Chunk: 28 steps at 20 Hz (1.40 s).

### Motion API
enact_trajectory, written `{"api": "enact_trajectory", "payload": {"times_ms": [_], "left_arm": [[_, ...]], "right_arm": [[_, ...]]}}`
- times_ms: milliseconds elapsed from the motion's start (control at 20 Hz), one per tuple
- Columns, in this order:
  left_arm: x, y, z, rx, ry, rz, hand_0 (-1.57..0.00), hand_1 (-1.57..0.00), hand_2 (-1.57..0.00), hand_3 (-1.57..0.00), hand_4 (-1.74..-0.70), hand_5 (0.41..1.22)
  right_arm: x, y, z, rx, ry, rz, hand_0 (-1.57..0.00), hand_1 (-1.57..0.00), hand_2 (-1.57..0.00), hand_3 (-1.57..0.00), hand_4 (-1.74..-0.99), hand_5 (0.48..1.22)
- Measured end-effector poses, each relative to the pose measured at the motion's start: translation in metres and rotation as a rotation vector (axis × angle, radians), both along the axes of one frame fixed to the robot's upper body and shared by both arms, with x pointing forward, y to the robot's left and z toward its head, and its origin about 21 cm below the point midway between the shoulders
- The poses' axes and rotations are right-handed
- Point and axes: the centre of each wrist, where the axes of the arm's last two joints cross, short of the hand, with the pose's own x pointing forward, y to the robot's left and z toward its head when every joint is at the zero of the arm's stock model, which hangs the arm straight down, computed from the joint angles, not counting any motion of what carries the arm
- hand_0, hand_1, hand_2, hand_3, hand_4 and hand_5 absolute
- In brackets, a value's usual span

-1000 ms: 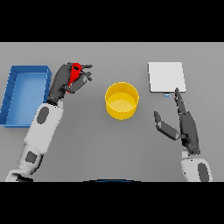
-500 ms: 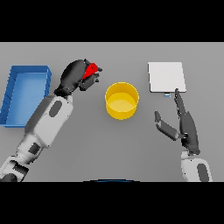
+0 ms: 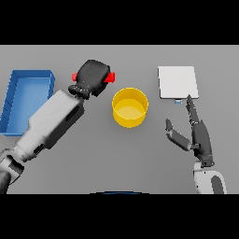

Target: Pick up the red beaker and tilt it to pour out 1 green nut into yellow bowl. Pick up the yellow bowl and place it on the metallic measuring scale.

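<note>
From the head view, the left hand (image 3: 92, 77) was closed round the red beaker (image 3: 109, 77), whose red ends stuck out on either side of the dark fingers, just left of the yellow bowl (image 3: 130, 107). The bowl stood on the grey table (image 3: 140, 158), between a blue tray (image 3: 27, 98) and the metallic measuring scale (image 3: 177, 82). The right hand (image 3: 198, 135) rested below the scale, fingers straight and holding nothing.
</note>
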Motion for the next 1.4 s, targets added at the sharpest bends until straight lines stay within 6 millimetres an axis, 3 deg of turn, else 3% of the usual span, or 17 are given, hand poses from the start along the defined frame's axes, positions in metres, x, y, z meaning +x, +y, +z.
{"api": "enact_trajectory", "payload": {"times_ms": [200,350,600,1000,1400], "left_arm": [[0.004,-0.021,0.015,0.217,-0.012,-0.096,-1.57,-1.57,-1.57,-1.28,-1.70,1.215],[0.004,-0.037,0.017,0.352,-0.019,-0.200,-1.57,-1.57,-1.57,-1.42,-1.72,1.218],[0.003,-0.051,0.015,0.603,-0.054,-0.299,-1.57,-1.57,-1.57,-1.52,-1.73,1.220],[0.006,-0.069,0.015,0.858,-0.139,-0.382,-1.57,-1.57,-1.57,-1.56,-1.74,1.221],[0.010,-0.089,0.024,1.098,-0.206,-0.454,-1.57,-1.57,-1.57,-1.57,-1.73,1.221]], "right_arm": [[0.002,-0.001,-0.003,0.048,0.015,0.001,0.00,0.00,0.00,0.00,-1.292,0.678],[0.002,0.000,-0.004,0.071,0.020,-0.020,0.00,0.00,0.00,0.00,-1.294,0.657],[0.002,0.002,-0.008,0.089,0.026,-0.017,0.00,0.00,0.00,0.00,-1.291,0.634],[0.001,0.004,-0.010,0.046,0.030,-0.044,0.00,0.00,0.00,0.00,-1.270,0.588],[0.004,0.007,-0.009,0.023,0.008,-0.053,0.00,0.00,0.00,0.00,-1.206,0.591]]}}
